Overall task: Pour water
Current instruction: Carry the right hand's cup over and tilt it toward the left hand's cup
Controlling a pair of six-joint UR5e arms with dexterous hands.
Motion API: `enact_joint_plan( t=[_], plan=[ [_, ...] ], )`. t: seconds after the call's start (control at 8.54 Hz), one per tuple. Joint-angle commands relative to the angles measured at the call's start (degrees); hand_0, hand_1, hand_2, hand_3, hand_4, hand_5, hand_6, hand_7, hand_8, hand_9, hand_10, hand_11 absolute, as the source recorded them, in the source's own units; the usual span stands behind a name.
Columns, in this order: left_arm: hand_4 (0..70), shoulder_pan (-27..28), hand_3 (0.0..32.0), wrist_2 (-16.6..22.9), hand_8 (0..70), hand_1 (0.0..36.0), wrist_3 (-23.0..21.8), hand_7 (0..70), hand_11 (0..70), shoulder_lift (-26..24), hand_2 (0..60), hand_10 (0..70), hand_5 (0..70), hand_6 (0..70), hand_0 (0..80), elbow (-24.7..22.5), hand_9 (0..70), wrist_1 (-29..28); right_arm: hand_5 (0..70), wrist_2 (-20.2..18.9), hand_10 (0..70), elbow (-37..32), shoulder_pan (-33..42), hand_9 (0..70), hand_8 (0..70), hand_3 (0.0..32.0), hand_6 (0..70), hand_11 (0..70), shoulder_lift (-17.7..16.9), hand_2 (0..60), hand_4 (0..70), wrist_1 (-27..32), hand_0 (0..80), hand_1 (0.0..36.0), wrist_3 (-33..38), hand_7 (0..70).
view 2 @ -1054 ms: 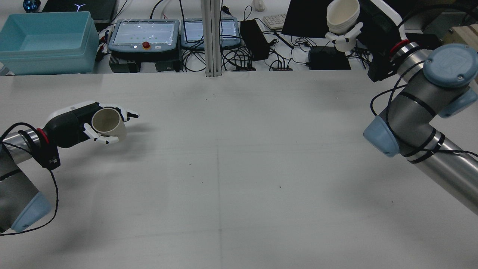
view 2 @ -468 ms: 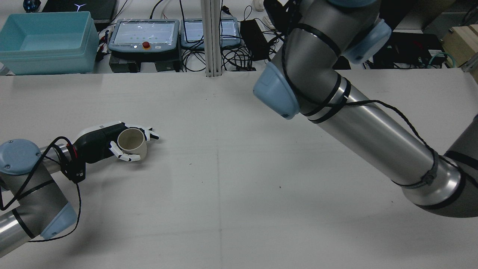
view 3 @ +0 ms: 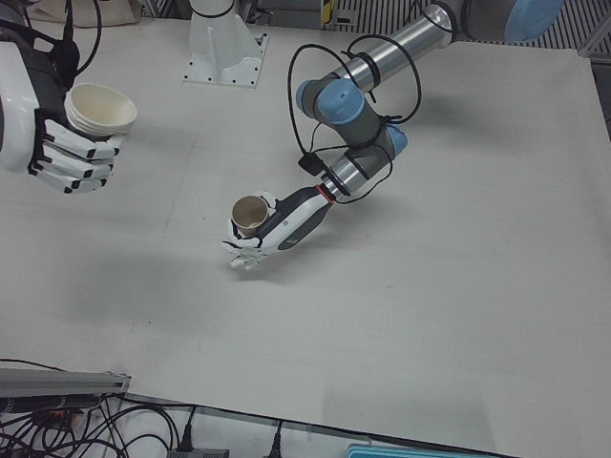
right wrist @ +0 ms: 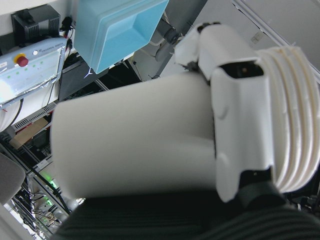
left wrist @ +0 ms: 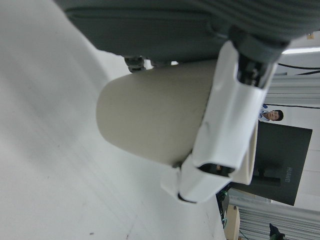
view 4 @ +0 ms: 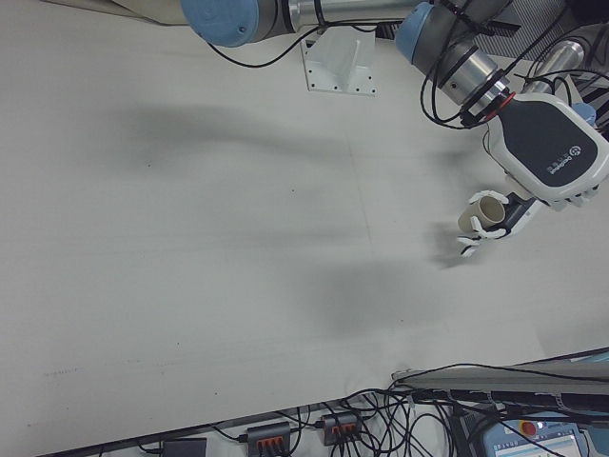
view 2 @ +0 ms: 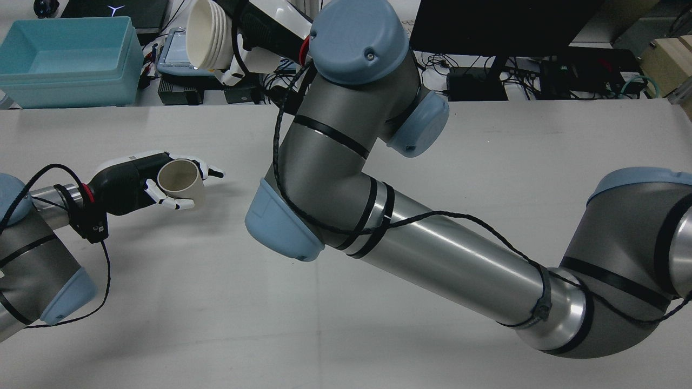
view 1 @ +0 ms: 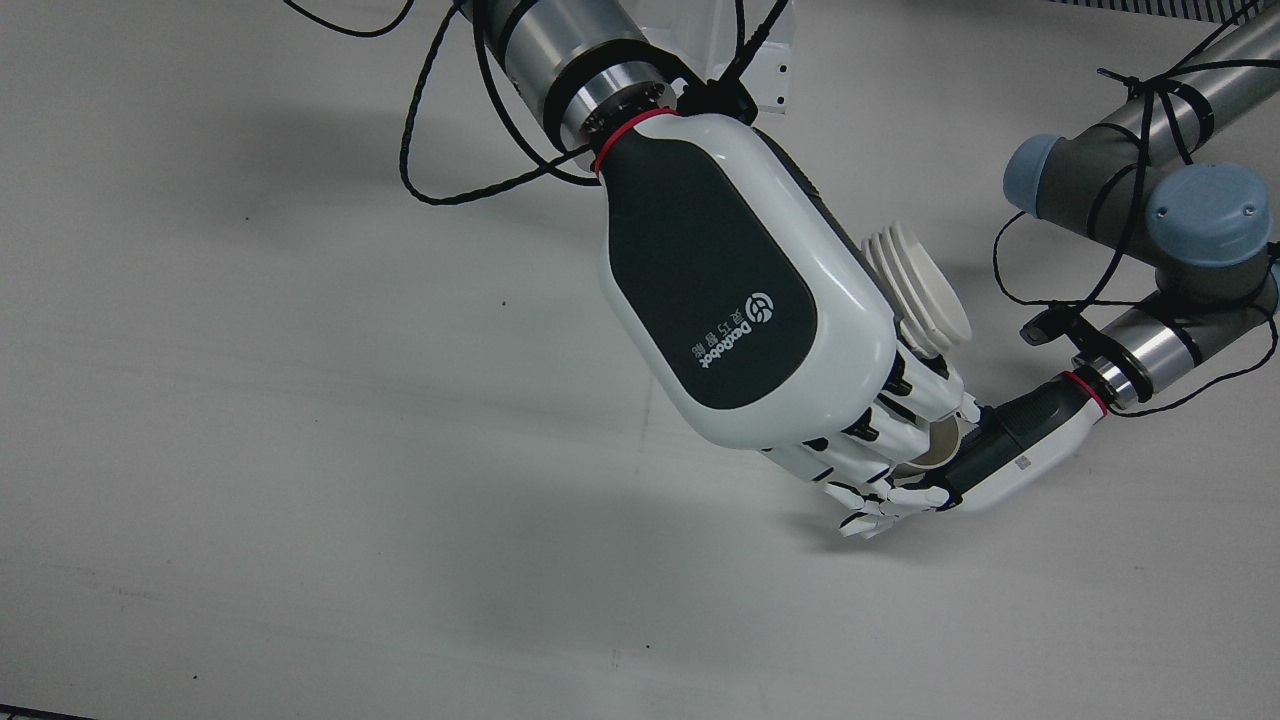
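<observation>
My left hand (view 2: 130,186) is shut on an upright beige cup (view 2: 180,181), held low over the table's left side. It also shows in the left-front view (view 3: 286,221) with the cup (view 3: 250,212). My right hand (view 1: 740,290) is shut on a white ridged cup (view 1: 925,300) and holds it high, tilted on its side. In the front view it is just above the beige cup (view 1: 935,455). In the rear view the white cup (view 2: 208,32) is up and behind the beige cup, mouth facing left. The right hand view is filled by the white cup (right wrist: 135,135).
My right arm (view 2: 432,254) stretches across the middle of the table from the right. A teal bin (view 2: 65,59), control pendants (view 2: 173,59) and cables sit beyond the far edge. A black monitor (view 2: 497,24) stands at the back right.
My right arm has swung from the far right across to the left, carrying the white cup to above my left hand. My left hand has shifted slightly with the beige cup.
</observation>
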Motion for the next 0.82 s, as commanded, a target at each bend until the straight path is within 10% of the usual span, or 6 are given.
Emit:
enact_joint_plan(
  t=[0.0,0.7],
  plan=[
    [62.5,-5.1,0.0,4.4,10.9,36.0,-0.2,23.6,5.8,0.0,60.0,1.5,70.0,26.1,80.0,-4.6,7.8,2.9,70.0,2.1,42.4,-0.6,-3.3,55.9,42.1,0.0,70.0,62.4,-2.9,60.0,70.0,-2.4,80.0,36.0,-3.8,70.0],
    [60.5,-5.5,0.0,5.8,10.7,36.0,0.0,23.7,5.8,0.0,60.0,1.5,70.0,25.9,80.0,-5.7,7.7,3.1,70.0,5.3,40.7,-4.0,-4.8,49.3,37.0,0.0,63.2,60.2,-4.7,60.0,70.0,-2.2,80.0,36.0,-7.2,70.0]
  ],
)
